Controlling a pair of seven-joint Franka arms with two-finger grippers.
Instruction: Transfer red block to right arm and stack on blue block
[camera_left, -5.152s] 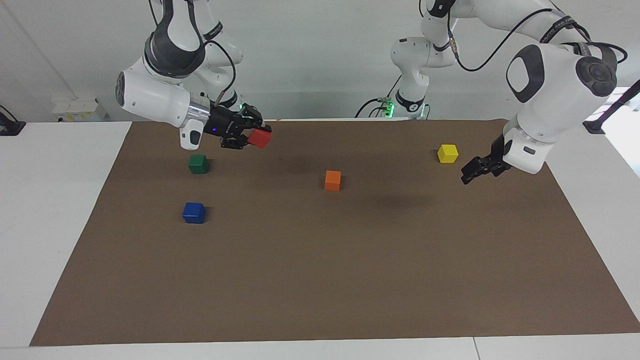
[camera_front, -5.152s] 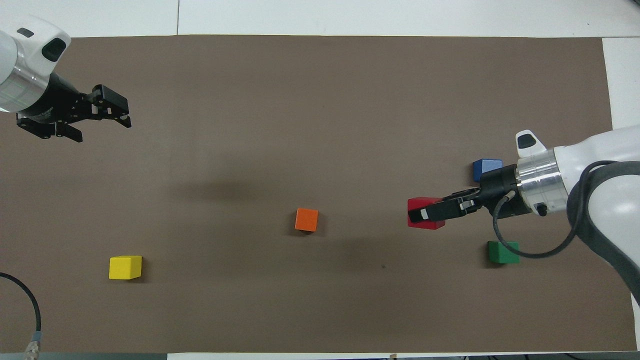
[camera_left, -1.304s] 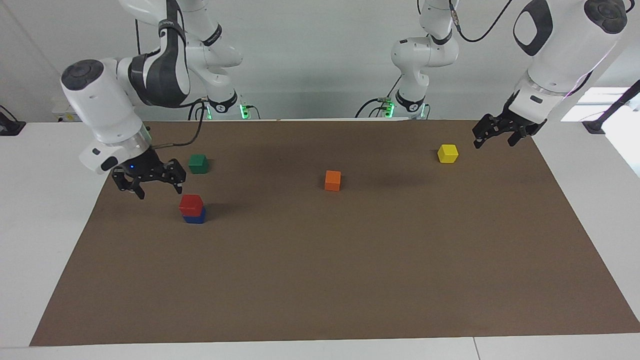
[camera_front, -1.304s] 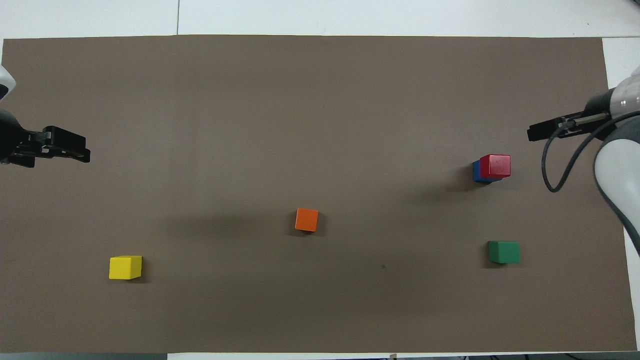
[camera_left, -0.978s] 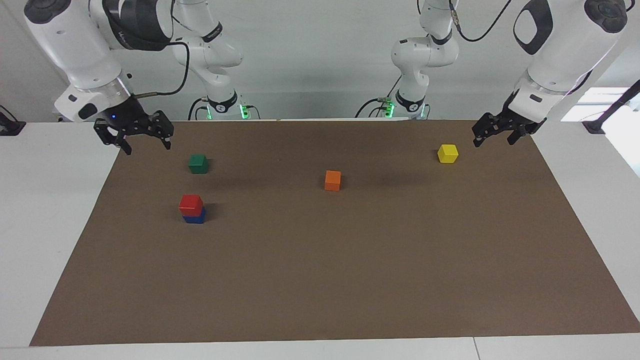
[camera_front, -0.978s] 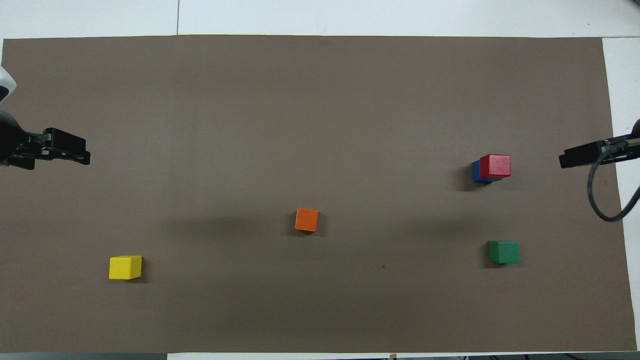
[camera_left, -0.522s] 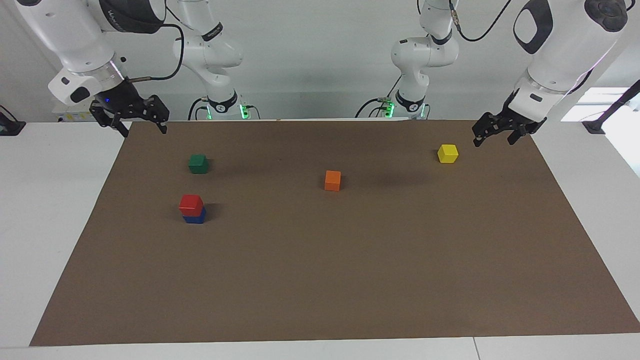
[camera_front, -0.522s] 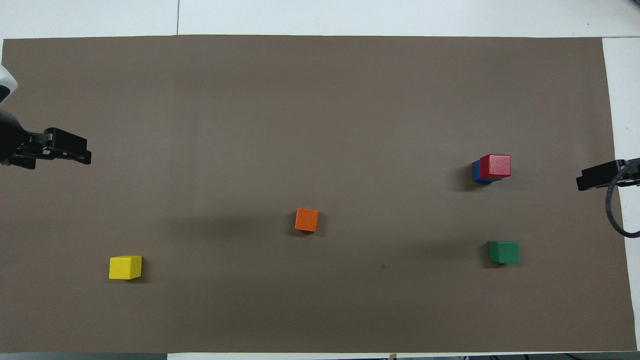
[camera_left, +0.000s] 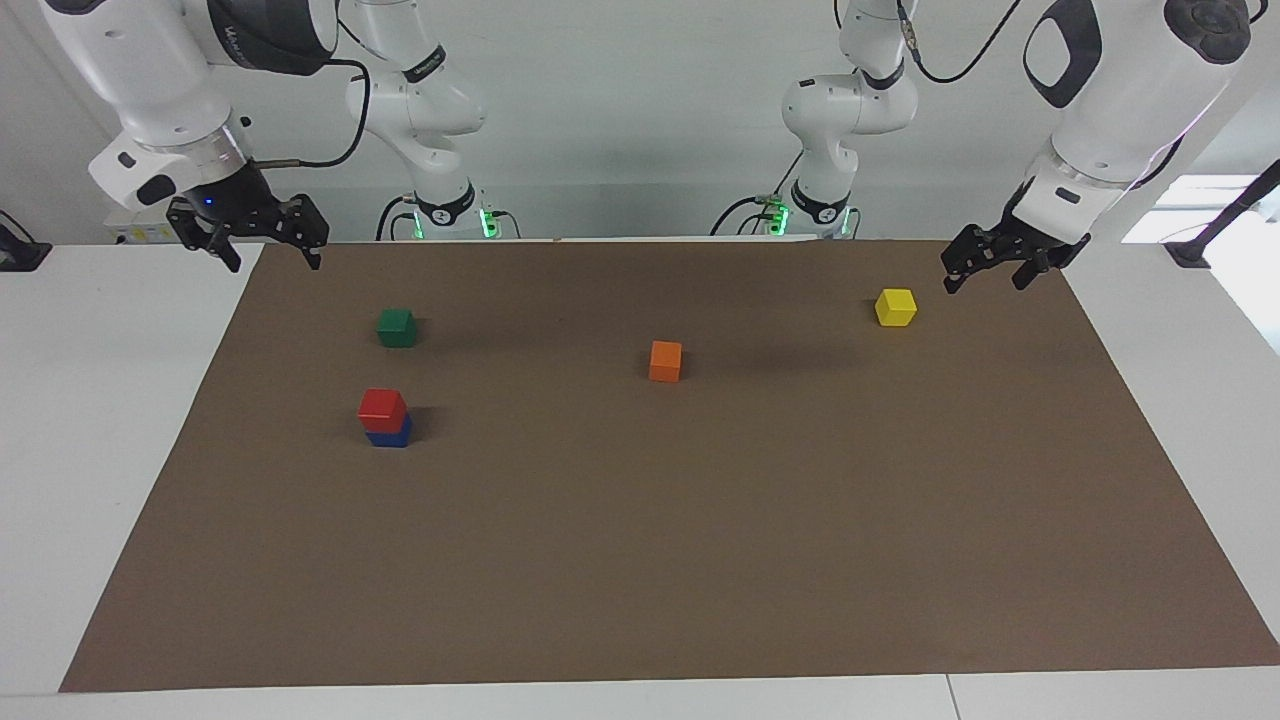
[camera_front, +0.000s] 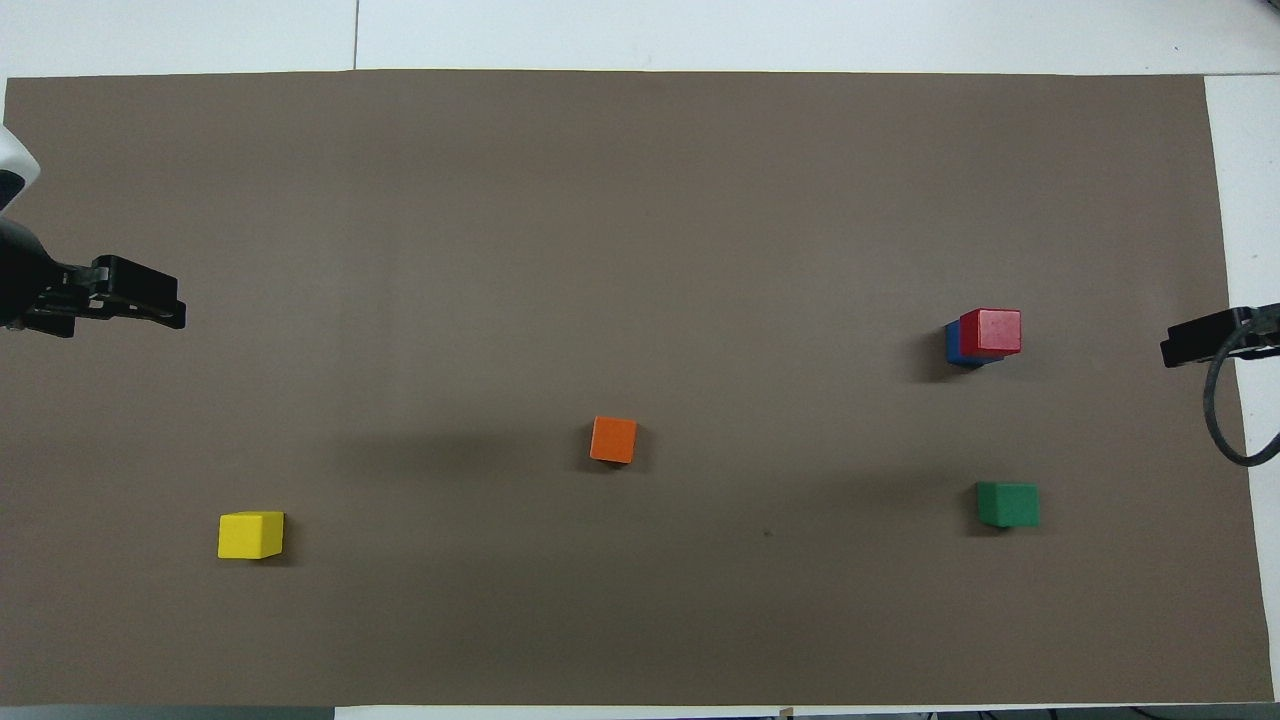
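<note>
Over the brown mat's (camera_left: 640, 560) corner at the right arm's end, near the robots, the right gripper (camera_left: 268, 253) hangs in the air with its fingers (camera_left: 315, 258) spread wide and nothing between them. A small blue light shows on its black body, and the right arm (camera_left: 150, 70) rises from it, white with a silver wrist ring. In the overhead view only its dark tip (camera_front: 1195, 340) reaches in at the mat's edge.

At the other end, the left gripper (camera_left: 982, 272) hangs over the mat's edge, high up and well away from the yellow block (camera_left: 895, 307). Its fingers (camera_left: 948, 283) also stand apart and hold nothing. The left arm (camera_left: 1120, 90) climbs away above it. From overhead its tip (camera_front: 135, 305) comes in over the mat's border.

The red block (camera_left: 382, 406) sits on top of the blue block (camera_left: 390, 436), slightly offset, so that a strip of blue shows below it. From overhead the red block (camera_front: 990, 331) covers most of the blue block (camera_front: 953, 342). This stack stands toward the right arm's end of the tabletop (camera_left: 90, 400), well apart from both grippers. The green block (camera_left: 396, 327) lies nearer to the robots than the stack. The orange block (camera_left: 665, 361) rests around the middle of the mat, between the two ends.
</note>
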